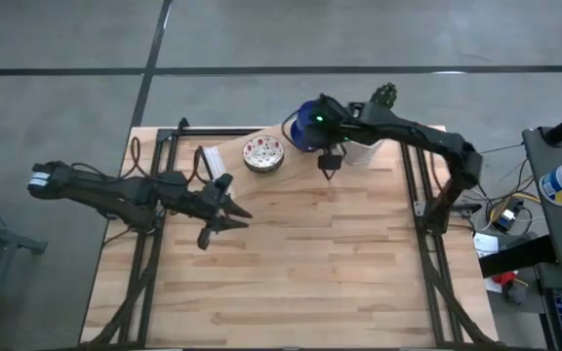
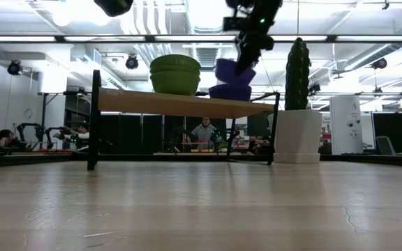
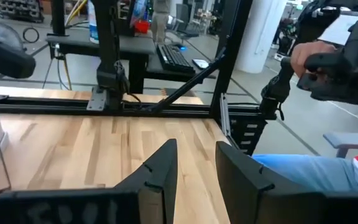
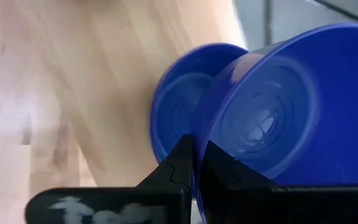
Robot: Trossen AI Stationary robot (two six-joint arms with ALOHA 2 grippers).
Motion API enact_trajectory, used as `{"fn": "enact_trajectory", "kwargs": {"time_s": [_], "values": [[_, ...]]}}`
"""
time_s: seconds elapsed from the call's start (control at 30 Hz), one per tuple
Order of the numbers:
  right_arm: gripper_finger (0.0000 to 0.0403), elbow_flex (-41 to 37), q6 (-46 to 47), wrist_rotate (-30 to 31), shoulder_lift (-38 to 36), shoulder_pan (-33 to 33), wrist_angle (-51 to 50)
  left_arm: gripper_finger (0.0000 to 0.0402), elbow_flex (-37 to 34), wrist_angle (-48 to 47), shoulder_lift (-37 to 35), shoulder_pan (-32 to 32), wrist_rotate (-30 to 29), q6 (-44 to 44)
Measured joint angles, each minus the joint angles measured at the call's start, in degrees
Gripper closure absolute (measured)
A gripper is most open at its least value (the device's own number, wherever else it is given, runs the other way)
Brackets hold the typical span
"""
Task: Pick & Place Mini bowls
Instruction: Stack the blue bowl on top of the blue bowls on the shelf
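Observation:
My right gripper (image 4: 196, 158) is at the far middle of the table, shut on a deep blue mini bowl (image 2: 233, 70), which it keeps tilted just above a second blue bowl (image 2: 230, 91). That second bowl sits on a raised wooden shelf (image 2: 138, 102). A stack of bowls (image 2: 175, 74) stands on the shelf to its left; from above, the top one is cream-white with red-green speckles (image 1: 263, 153). My left gripper (image 1: 228, 213) hovers open over the table's left middle and touches nothing. My right gripper pinches the blue bowl's rim wall (image 4: 211, 144) between its two fingers, one inside the bowl and one outside. It comes from above in the low view. The bowl is lifted clear and tilted, close over the other blue bowl (image 4: 178, 112).
A white pot with a tall cactus (image 2: 297, 132) stands right beside the shelf's right leg, close to the right arm. Black frame rails (image 1: 144, 244) run along the table's sides. A person's hand (image 3: 303, 57) and knees show beyond the table's edge. The near half of the wooden tabletop (image 1: 310, 283) is bare.

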Motion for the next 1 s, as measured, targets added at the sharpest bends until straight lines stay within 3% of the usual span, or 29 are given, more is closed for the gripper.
{"fn": "enact_trajectory", "kwargs": {"time_s": [0.27, 0.6, 0.73, 1.0], "values": [[0.0394, 8.95, -1.4, -0.79, 8.27, -1.35, -7.21, 0.0299, -4.9, 2.75, -4.15, -0.07, -0.7, -2.62], [0.0394, 17.48, -1.54, 0.34, 13.49, -1.29, -16.78, 0.0299, -5.15, 2.94, -4.64, -0.07, -0.77, -3.16], [0.0394, 18.16, -0.53, 6.39, 14.82, -0.89, -17.9, 0.0299, -5.15, 2.92, -4.58, -0.07, -0.78, -3.38], [0.0372, 18.03, 0.18, 6.5, 14.35, 0.12, -18.9, 0.0299, -5.15, 2.93, -4.55, -0.07, -0.79, -3.33]]}}
